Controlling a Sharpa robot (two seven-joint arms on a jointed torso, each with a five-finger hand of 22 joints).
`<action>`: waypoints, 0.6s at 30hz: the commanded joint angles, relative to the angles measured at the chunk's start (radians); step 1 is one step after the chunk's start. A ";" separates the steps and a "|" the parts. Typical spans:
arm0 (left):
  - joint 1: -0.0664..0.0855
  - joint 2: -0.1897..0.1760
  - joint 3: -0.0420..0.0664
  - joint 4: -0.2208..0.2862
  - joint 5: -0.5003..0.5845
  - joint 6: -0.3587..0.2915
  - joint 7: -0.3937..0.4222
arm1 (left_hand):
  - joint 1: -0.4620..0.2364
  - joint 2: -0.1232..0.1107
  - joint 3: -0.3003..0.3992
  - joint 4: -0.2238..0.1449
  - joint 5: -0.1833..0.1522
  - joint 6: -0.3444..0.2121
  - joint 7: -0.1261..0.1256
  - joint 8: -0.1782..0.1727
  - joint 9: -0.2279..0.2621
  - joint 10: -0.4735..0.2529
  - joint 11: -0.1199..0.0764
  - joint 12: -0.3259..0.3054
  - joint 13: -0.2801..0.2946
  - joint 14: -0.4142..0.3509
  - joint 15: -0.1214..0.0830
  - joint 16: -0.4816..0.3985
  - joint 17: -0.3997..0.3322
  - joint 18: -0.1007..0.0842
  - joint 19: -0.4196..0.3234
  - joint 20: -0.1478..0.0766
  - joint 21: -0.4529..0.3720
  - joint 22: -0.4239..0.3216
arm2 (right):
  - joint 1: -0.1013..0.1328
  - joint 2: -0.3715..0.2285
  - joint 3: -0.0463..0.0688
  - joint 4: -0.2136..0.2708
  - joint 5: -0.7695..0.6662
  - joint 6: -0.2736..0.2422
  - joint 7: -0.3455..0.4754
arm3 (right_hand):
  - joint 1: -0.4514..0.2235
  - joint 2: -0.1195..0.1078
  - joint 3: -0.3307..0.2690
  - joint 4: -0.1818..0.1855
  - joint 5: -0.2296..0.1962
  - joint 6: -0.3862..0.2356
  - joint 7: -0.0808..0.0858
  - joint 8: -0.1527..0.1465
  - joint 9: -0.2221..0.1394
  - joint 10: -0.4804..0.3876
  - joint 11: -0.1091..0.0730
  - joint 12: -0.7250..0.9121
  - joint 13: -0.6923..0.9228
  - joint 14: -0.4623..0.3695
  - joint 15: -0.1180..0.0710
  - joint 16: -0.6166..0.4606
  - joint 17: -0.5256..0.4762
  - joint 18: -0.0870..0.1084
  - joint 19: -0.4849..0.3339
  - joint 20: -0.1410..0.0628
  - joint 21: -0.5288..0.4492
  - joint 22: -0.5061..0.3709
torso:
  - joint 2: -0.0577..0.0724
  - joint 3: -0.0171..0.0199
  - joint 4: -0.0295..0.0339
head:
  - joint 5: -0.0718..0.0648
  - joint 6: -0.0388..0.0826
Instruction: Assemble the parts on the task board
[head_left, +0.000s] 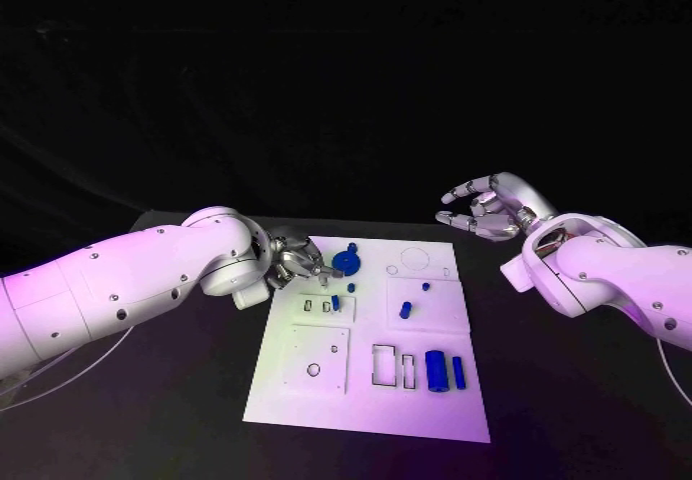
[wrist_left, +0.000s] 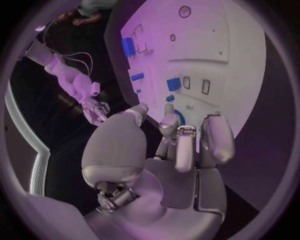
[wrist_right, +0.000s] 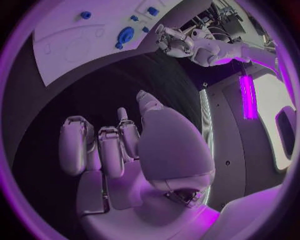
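The white task board (head_left: 310, 390) lies in the middle of the black worktop (head_left: 548, 390), with blue parts on it: a round disc-like part (head_left: 346, 263) near its far left corner, a small part (head_left: 336, 302) just nearer than that, another small part (head_left: 407, 309) toward the middle, and two larger parts lying flat near the front right. The left robot hand (head_left: 296, 262) reaches in low over the board's far left edge, fingertips close beside the round part; whether it is touching or pinching anything I cannot tell. The right robot hand (head_left: 490, 208) is raised well clear of the board, beyond its far right corner, palm turned inward, fingers loosely curled and apart, holding nothing.
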 joint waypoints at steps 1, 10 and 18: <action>0.007 0.017 -0.003 -0.012 -0.086 0.071 -0.064 | -0.012 0.002 -0.009 0.001 0.000 -0.007 0.002 0.006 0.003 0.007 -0.001 0.007 0.007 0.102 -0.007 0.003 0.249 -0.018 0.006 -0.004 0.005 0.005 | 0.001 -0.001 0.000 -0.001 0.004 0.019 -0.005 | 0.005 0.000 0.005 0.001 0.005 0.006 0.000 0.004 0.001 -0.002 -0.002 -0.004 0.044 0.072 -0.008 -0.006 0.123 0.008 -0.005 0.001 -0.006 0.106 | 0.001 -0.0004 0.0007 | -0.001 0.000; 0.020 0.061 -0.016 -0.054 -0.126 0.108 -0.084 | -0.037 0.014 -0.027 0.001 0.000 -0.008 -0.001 0.015 0.009 0.006 -0.002 0.015 0.012 0.102 -0.008 0.003 0.249 -0.019 0.008 -0.005 0.013 0.018 | 0.001 -0.003 -0.001 -0.005 0.000 0.018 -0.011 | 0.005 -0.001 0.006 0.001 0.006 0.008 -0.001 0.006 0.001 -0.002 -0.003 -0.004 0.044 0.071 -0.009 -0.006 0.122 0.008 -0.005 0.000 -0.006 0.106 | 0.002 -0.0019 0.0023 | 0.000 -0.001; 0.021 0.099 -0.026 -0.094 -0.134 0.128 -0.090 | -0.031 0.024 -0.024 -0.001 0.001 -0.010 -0.001 0.018 0.012 0.003 -0.003 0.015 0.010 0.102 -0.009 0.003 0.250 -0.020 0.007 -0.005 0.016 0.022 | 0.000 0.001 -0.002 -0.010 0.000 0.017 -0.011 | 0.004 -0.002 0.007 0.002 0.007 0.009 -0.001 0.007 0.001 -0.001 -0.003 -0.003 0.044 0.071 -0.010 -0.006 0.122 0.008 -0.006 0.000 -0.008 0.105 | 0.004 -0.0035 0.0007 | 0.004 -0.003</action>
